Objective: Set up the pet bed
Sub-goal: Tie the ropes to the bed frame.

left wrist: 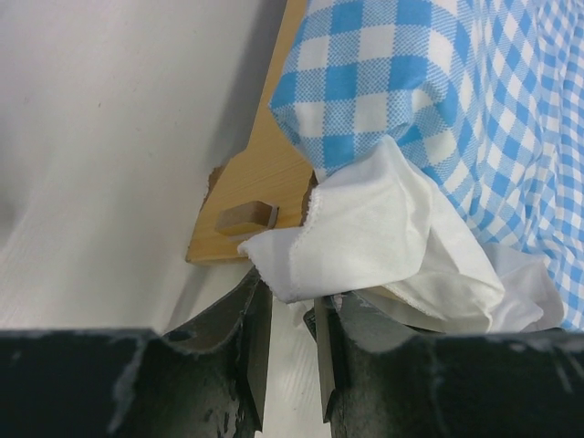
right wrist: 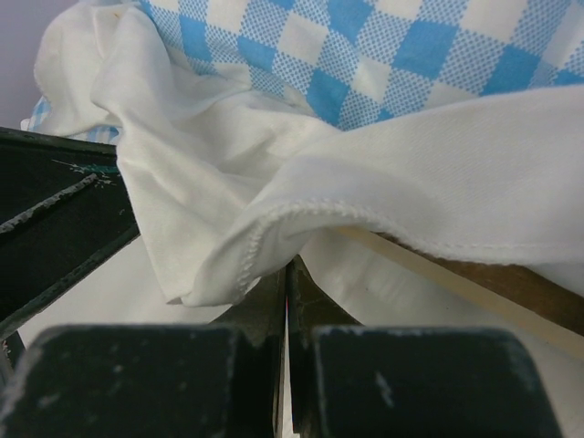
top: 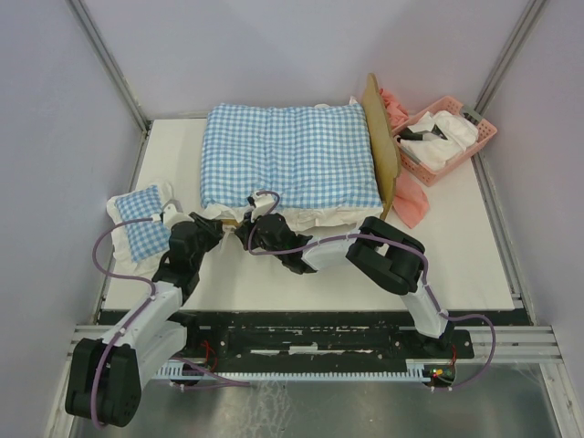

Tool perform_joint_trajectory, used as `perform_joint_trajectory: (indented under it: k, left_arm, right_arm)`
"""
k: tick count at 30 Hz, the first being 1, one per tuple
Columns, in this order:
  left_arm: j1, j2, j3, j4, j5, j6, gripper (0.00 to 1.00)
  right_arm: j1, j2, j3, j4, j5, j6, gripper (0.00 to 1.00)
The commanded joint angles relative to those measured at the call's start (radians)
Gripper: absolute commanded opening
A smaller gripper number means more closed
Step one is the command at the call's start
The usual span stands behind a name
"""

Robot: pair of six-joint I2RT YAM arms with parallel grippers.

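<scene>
The pet bed shows as its light-wood headboard (top: 381,151) on the right, a wood rail end (left wrist: 265,164) in the left wrist view, and a rail (right wrist: 511,283) in the right wrist view. The blue-and-white checked cushion (top: 287,155) covers it. My left gripper (top: 216,228) is at the cushion's near left corner. Its fingers stand slightly apart, with the white frill (left wrist: 383,237) lying over the gripper's tips (left wrist: 287,301). My right gripper (top: 255,234) is beside it, jaws pressed together, with the frill's hem (right wrist: 265,246) drawn down onto the gripper's tips (right wrist: 286,274).
A small checked pillow (top: 141,224) lies at the left table edge. A pink plastic basket (top: 447,141) with white items stands at the back right. Pink cloth (top: 411,203) lies beside the headboard.
</scene>
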Motion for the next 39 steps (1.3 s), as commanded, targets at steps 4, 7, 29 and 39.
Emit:
perform_joint_trajectory:
  k: [4,7,29,39]
  left_arm:
    - [0.004,0.039,-0.015,0.094,-0.041,-0.022,0.3]
    - [0.004,0.038,-0.016,0.102,-0.04,-0.024,0.24]
    - [0.003,-0.001,-0.053,0.116,0.022,-0.063,0.34]
    - [0.001,0.035,-0.062,0.192,0.028,-0.071,0.35]
  right_arm:
    - [0.0,-0.049,0.001,0.069,0.016,0.008,0.02]
    - [0.002,-0.05,0.002,0.069,0.016,0.008,0.02]
    - [0.001,-0.098,-0.081,0.151,0.046,-0.007,0.02]
    - [0.001,-0.094,-0.086,0.153,0.035,-0.012,0.02]
